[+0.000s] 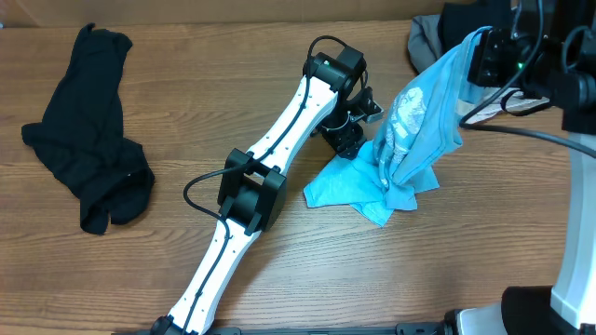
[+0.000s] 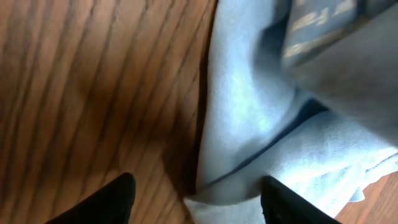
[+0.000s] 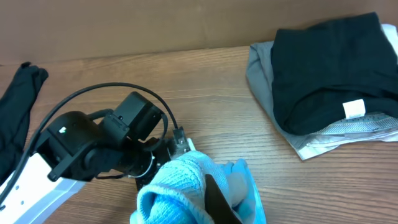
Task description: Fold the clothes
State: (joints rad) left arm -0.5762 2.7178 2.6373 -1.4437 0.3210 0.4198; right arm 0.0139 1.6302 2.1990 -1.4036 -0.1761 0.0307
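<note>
Above table (image 1: 186,74), right gripper (image 1: 482,48) pinching blue T-shirt (image 1: 414,121) (lettering unreadable), left gripper (image 2: 199,202) parted.

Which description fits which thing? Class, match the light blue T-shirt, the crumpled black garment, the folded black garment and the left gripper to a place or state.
Things:
1. light blue T-shirt
2. crumpled black garment
3. folded black garment
4. left gripper

Places or states:
A. lying on a grey garment
B. open, low over the table
C. loose on the table's left side
D. hanging from the right gripper, lower end on the table

Pairs: 1-D, 2-C, 3-A, 4-B
</note>
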